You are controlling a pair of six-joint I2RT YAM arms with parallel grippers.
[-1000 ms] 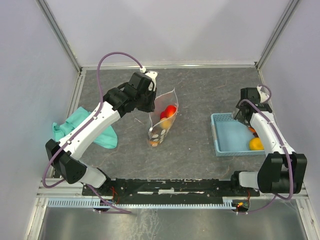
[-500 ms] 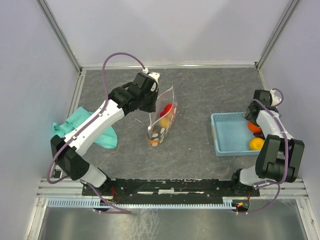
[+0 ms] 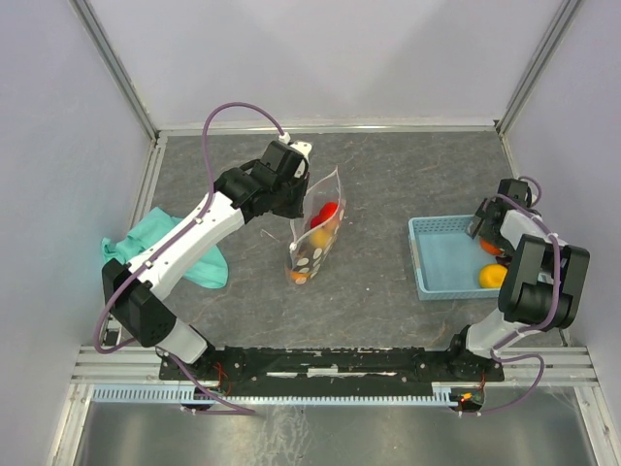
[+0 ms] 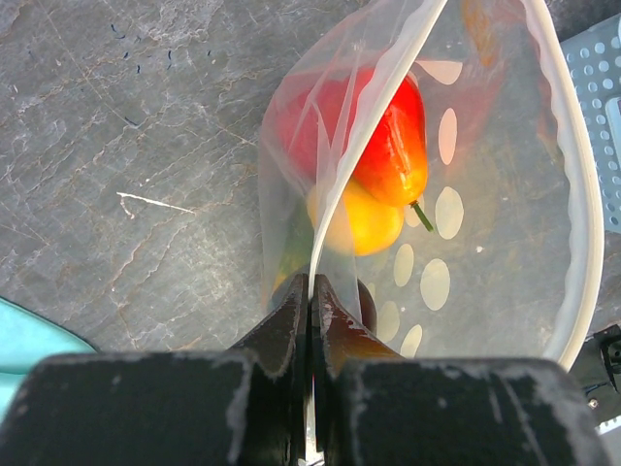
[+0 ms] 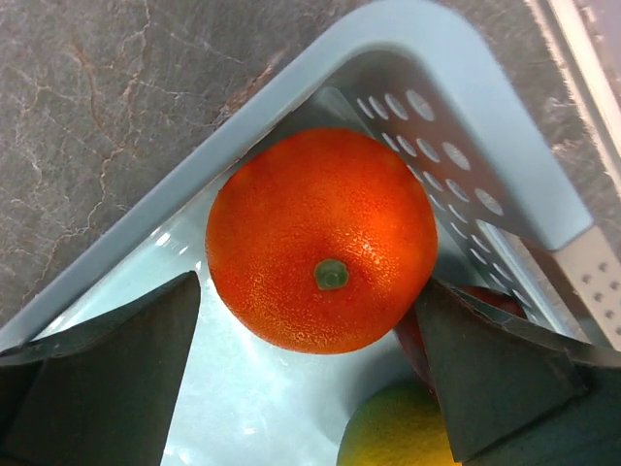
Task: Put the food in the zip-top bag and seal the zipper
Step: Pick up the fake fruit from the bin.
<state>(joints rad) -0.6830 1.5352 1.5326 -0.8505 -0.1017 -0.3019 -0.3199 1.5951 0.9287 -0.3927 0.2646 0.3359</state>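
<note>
Right gripper (image 5: 309, 283) has swung to the basket (image 5: 466, 107) corner, jaws wide apart around 1 orange (image 5: 320, 238): pick-up step, closing comes next. Left gripper (image 4: 310, 291) stays clamped on the zip-top bag (image 4: 485, 243) rim, mid-table.

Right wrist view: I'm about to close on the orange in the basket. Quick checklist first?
1. The right fingers open, straddling the round pebbled orange toy fruit: ok.
2. Finger depth around it: cannot tell.
3. A red fruit and a yellow fruit crowd one finger in the light blue perforated plastic basket: not ok.
4. The left fingers shut on the rim of the clear white-dotted plastic bag: ok.
5. Bag mouth open, room above the bagged food: ok.
</note>
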